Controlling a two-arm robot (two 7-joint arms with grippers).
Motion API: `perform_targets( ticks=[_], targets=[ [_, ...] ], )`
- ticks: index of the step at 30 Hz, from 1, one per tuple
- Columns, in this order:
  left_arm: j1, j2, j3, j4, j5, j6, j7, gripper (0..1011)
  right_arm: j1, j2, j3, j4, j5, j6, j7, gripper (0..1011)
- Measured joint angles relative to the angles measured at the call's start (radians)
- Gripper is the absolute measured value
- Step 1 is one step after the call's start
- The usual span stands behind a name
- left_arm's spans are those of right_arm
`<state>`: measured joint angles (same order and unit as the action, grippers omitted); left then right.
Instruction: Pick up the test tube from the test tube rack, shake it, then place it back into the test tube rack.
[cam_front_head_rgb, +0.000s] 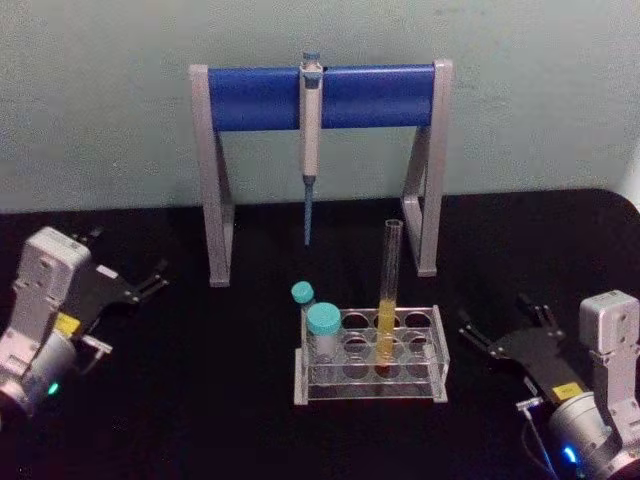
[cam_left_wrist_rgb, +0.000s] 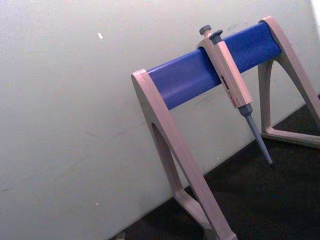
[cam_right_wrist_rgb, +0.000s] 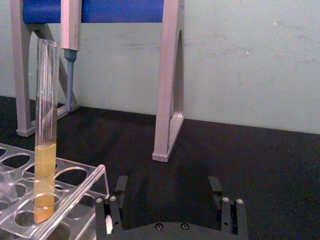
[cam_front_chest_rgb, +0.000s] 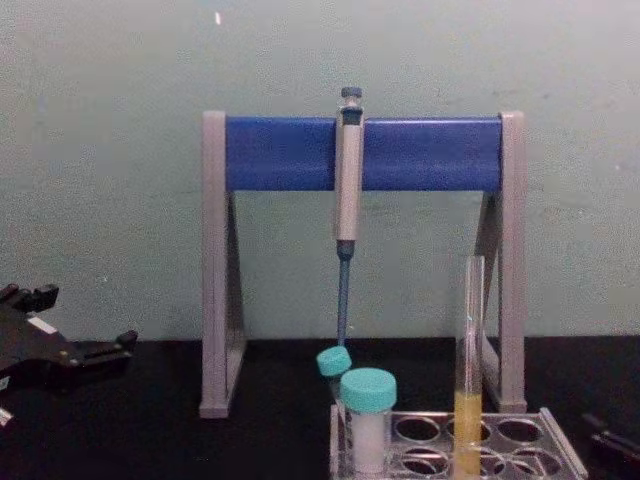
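While the test tube (cam_front_head_rgb: 388, 300) stands upright in the rack (cam_front_head_rgb: 369, 357) at lower centre, the right gripper (cam_front_head_rgb: 497, 338), jaws spread and empty at lower right, should close level on the bare glass above the liquid; the left gripper (cam_front_head_rgb: 128, 282) idles at left, jaws apart.

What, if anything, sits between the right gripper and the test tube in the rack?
Nothing visible. The right gripper, jaws open, rests right of the test tube rack, with bare table toward the test tube. The teal-capped tubes stand on the far side.

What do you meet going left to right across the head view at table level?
Left gripper → teal-capped tubes in the test tube rack → test tube in the same rack → right gripper. Both grippers rest open.
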<state>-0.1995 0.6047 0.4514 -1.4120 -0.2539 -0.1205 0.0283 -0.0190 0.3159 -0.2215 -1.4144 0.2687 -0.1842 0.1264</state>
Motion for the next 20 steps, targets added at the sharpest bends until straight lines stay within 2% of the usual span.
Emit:
perform_targets(
  ticks=[20],
  targets=[
    [0.0,0.0,0.0,0.0,0.0,0.0,0.0,1010,0.0,0.0,0.0,-0.001,0.001,-0.001,-0.001,1000]
  ],
)
